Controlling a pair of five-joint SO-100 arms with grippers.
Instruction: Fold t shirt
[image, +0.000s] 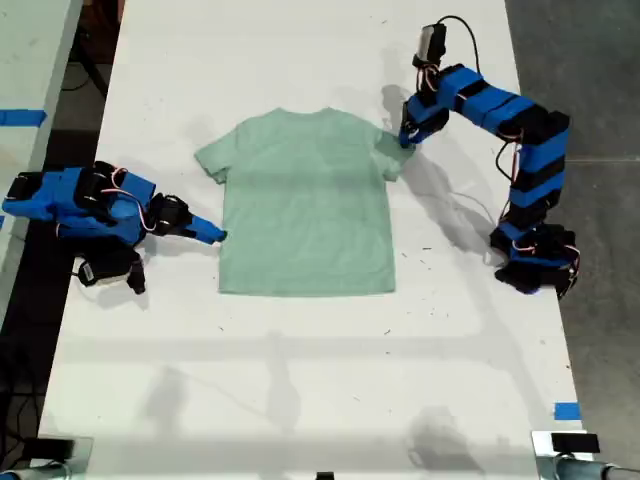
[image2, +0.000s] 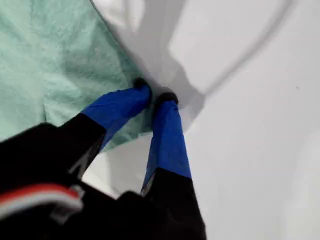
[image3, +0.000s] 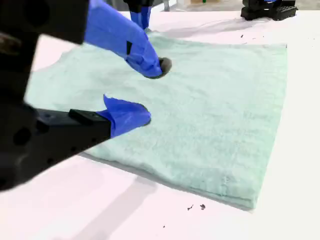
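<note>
Shirt lies flat mid-table. My first gripper is nearly clenched, pinching the sleeve edge. My second gripper is spread apart beside the shirt's side hem, holding nothing.
</note>
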